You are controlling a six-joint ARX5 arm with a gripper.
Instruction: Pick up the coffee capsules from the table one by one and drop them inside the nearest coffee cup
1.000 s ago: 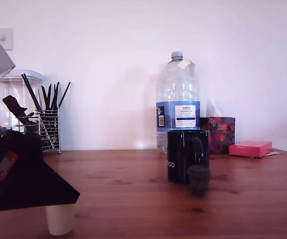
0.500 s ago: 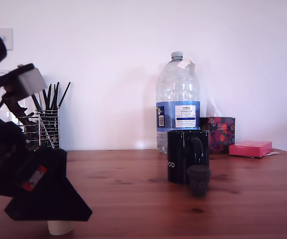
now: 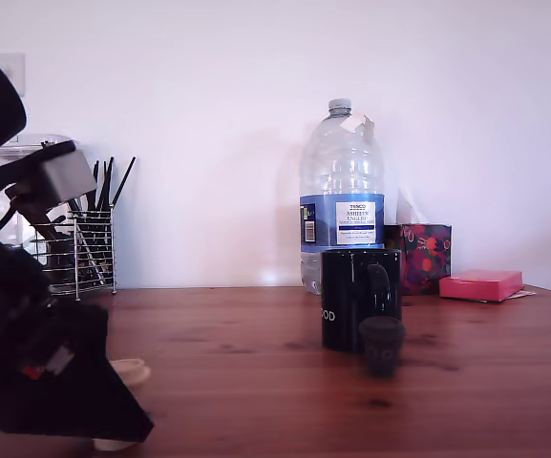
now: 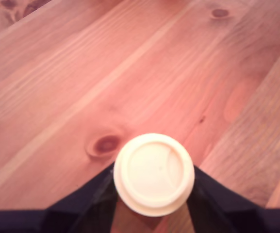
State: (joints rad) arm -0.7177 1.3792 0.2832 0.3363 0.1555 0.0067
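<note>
The cream coffee capsule (image 4: 154, 174) stands upright on the wooden table (image 4: 81, 73), rim up. My gripper (image 4: 154, 167) is down over it, open, with one black finger (image 4: 89, 206) close on each side. In the exterior view the gripper (image 3: 113, 425) is a black mass low at the left, and only the cream capsule's rim (image 3: 130, 369) and base peek out. The black capsule (image 3: 381, 345) sits on the table (image 3: 246, 382) just in front of the black coffee cup (image 3: 356, 298), far to the exterior view's right of the gripper.
A large clear water bottle (image 3: 342, 200) stands behind the cup. A patterned box (image 3: 426, 256) and a pink box (image 3: 480, 284) lie at the back right. A wire rack of black utensils (image 3: 92, 250) stands at the back left.
The gripper has come down from above the cream capsule until its fingers stand on either side of it. The capsule, the cup and the black capsule have stayed in place.
</note>
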